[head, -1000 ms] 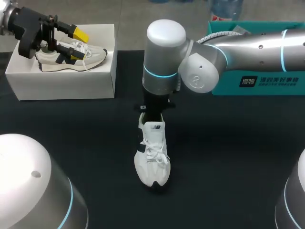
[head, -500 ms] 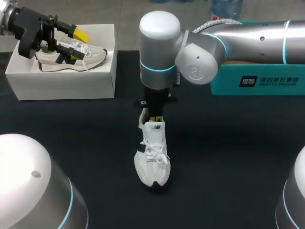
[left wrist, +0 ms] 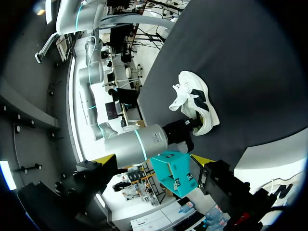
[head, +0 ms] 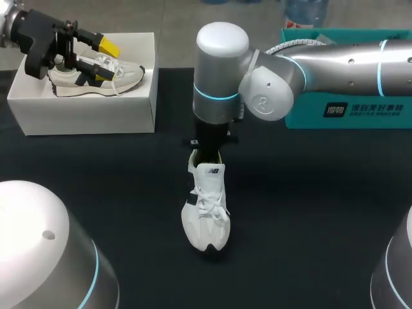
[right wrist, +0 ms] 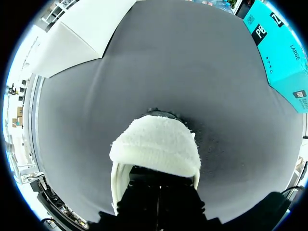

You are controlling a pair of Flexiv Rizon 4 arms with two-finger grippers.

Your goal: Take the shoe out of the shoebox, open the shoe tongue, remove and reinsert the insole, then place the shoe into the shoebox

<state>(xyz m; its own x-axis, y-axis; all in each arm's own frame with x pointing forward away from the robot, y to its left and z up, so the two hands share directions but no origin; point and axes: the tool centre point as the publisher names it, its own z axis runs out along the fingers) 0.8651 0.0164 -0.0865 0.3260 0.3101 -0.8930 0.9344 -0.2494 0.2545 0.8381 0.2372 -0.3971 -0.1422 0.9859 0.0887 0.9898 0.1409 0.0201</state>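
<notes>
White shoe [head: 206, 209]: stood upright at the centre of the black bench [head: 309, 212], toe toward the near edge, well apart from the white shoebox [head: 84, 109] at far left, which held a second shoe [head: 125, 76]. Right pincer [head: 208, 149]: down at the white shoe's heel opening; it was shut. Left pincer [head: 103, 62]: over the shoebox, set wide above the second shoe.

Black matte desk [head: 309, 212] spread wide under soft, even light, a teal cardboard box [head: 309, 119] standing at its far right edge, dark surface faintly sheened.
</notes>
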